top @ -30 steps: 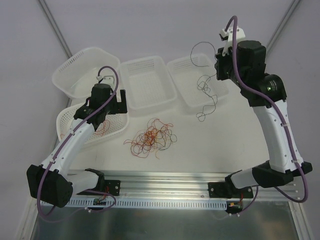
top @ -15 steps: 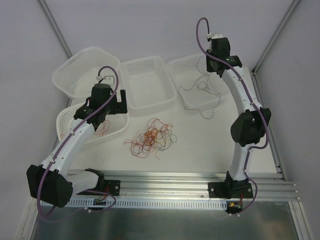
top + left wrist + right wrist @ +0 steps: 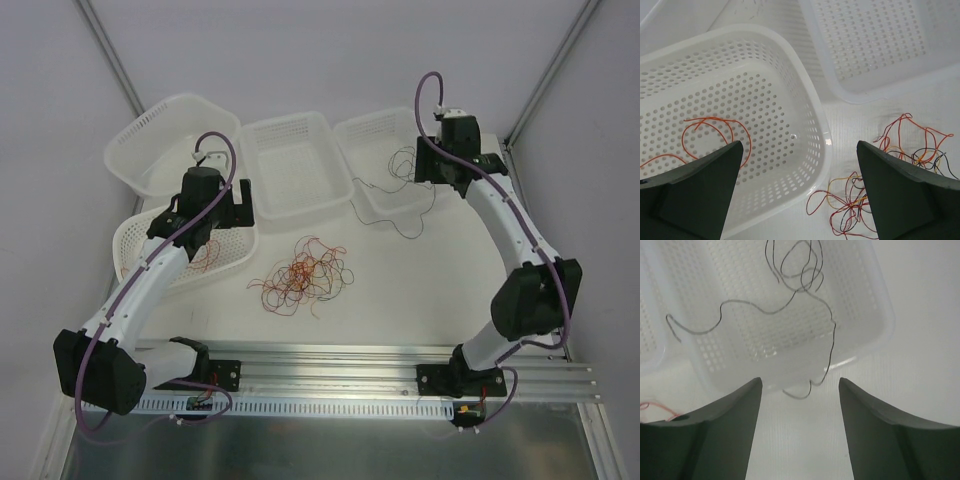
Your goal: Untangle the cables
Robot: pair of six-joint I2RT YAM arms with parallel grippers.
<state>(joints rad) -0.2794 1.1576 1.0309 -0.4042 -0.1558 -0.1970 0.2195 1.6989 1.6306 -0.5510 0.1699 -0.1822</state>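
Cables [image 3: 300,272]: tangled heap, long axis left-right

My white table [image 3: 420,290] carries 4 white baskets [image 3: 295,165]. A tangle of cables [image 3: 302,272] lies near its middle, and 1 black cable [image 3: 405,228] trails onto it.

Tangle of cables [image 3: 303,272]: red, orange, dark red-brown and black strands, with a few yellow ones.
Black wire [image 3: 833,342] over the right basket [image 3: 365,150]: plain black.
Orange-red wire [image 3: 715,120] in the near-left basket [image 3: 790,100]: one colour throughout.
These two and the middle basket [image 3: 295,170]: translucent white, walls and floors dotted with regular rows of small holes; the far-left basket: white, smooth and plain.
Table [image 3: 420,290]: white, faint fine lines.
Left arm [image 3: 150,275], right arm [image 3: 510,215]: white links, black joints.
Purple cables [image 3: 234,160] along both.
Left gripper [image 3: 800,145], right gripper [image 3: 800,380]: dark charcoal.
Rail [image 3: 330,352]: brushed silver.
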